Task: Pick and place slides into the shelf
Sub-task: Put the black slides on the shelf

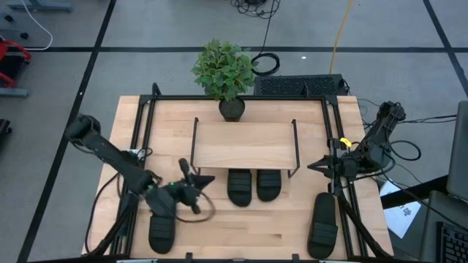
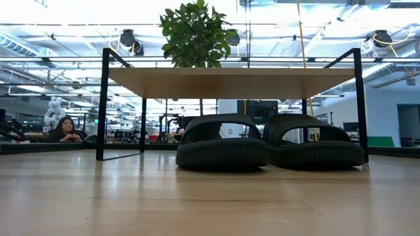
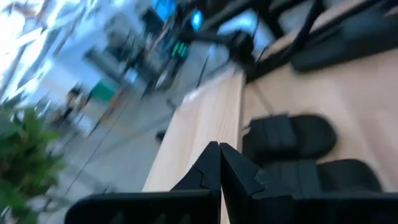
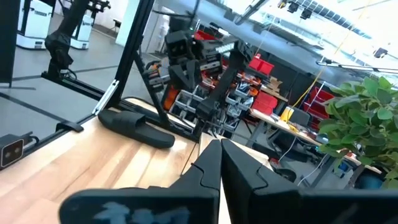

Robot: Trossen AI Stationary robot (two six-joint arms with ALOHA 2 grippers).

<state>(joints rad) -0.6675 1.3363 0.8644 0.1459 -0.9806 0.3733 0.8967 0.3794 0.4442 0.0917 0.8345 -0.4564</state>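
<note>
Two black slides lie side by side on the table, their far ends under the shelf's near edge; in the low view they rest on their soles beneath the plank. A third slide lies near the table's near left corner, and a fourth near the near right. The shelf stands mid-table on thin black wire legs. My left gripper is shut, above the table between the third slide and the pair. My right gripper is shut, right of the shelf.
A potted plant stands at the table's far edge behind the shelf. Black rails run along the table's sides and far edge. A cable loop hangs by the left arm. Bare wood lies between the near slides.
</note>
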